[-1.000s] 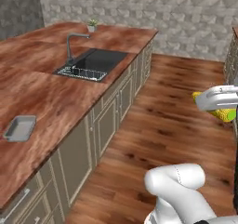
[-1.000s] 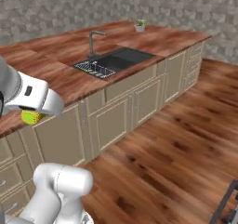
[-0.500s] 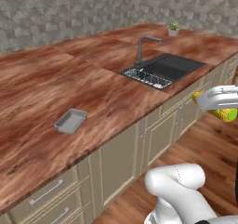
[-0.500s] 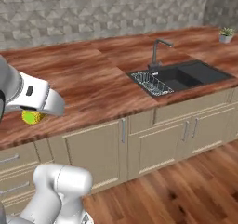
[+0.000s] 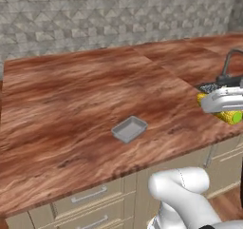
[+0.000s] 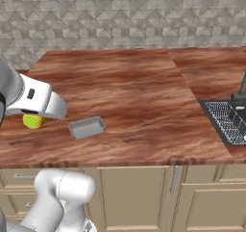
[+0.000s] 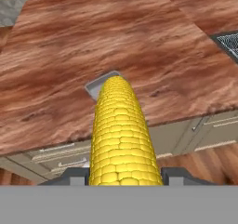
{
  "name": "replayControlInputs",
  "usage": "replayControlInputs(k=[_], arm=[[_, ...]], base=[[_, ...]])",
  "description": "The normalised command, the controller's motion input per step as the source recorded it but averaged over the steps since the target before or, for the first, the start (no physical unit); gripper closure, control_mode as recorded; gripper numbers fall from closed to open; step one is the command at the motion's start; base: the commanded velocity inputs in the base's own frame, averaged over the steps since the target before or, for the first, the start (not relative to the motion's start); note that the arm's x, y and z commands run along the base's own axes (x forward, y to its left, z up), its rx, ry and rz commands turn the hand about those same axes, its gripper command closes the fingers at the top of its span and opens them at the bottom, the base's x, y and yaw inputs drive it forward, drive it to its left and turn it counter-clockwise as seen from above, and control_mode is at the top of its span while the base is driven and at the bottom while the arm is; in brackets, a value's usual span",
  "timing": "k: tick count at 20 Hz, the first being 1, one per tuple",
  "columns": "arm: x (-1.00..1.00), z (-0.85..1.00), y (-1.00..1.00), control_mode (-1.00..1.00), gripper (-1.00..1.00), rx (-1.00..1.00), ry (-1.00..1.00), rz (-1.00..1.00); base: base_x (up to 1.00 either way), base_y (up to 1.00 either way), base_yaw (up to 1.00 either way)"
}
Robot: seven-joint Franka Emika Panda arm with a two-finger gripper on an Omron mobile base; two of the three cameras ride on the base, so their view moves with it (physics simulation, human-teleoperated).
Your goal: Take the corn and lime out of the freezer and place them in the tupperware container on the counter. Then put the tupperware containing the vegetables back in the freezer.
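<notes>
While corn [image 7: 121,135] hangs gripped, sink [image 6: 229,122] (far side), tray [image 5: 129,128] nr counter [image 5: 61,104] edge

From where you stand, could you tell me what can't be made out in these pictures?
- Gripper: in the hand view the corn covers its fingertips; in both base views it shows at the edge.
- Tray: in the hand view the corn hides most of it.
- Sink: in the right base view the right edge cuts it off.
</notes>
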Motion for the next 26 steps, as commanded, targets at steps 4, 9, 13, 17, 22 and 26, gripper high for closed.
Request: replayControlInputs(k=[4, 9, 13, 17, 22, 26], arm=[[0.0, 0.0, 0.0, 1.0, 1.0, 0.0, 0.0, 0.0], [0.56, -0.34, -0.08, -1.0, 1.0, 0.0, 0.11, 0.3], [0.98, -0.74, -0.08, -1.0, 1.0, 0.0, 0.11, 0.26], [0.96, -0.98, 0.0, -1.0, 1.0, -0.1, 0.03, 0.23], [0.68, -0.81, 0.0, -1.0, 1.0, -0.11, 0.0, 0.35], [0.63, -0.54, 0.0, -1.0, 1.0, -0.09, -0.04, 0.43]], base=[[0.62, -0.01, 0.5], [0.11, -0.01, 0.1], [0.0, 0.0, 0.0], [0.0, 0.0, 0.0], [0.0, 0.0, 0.0], [0.0, 0.0, 0.0]])
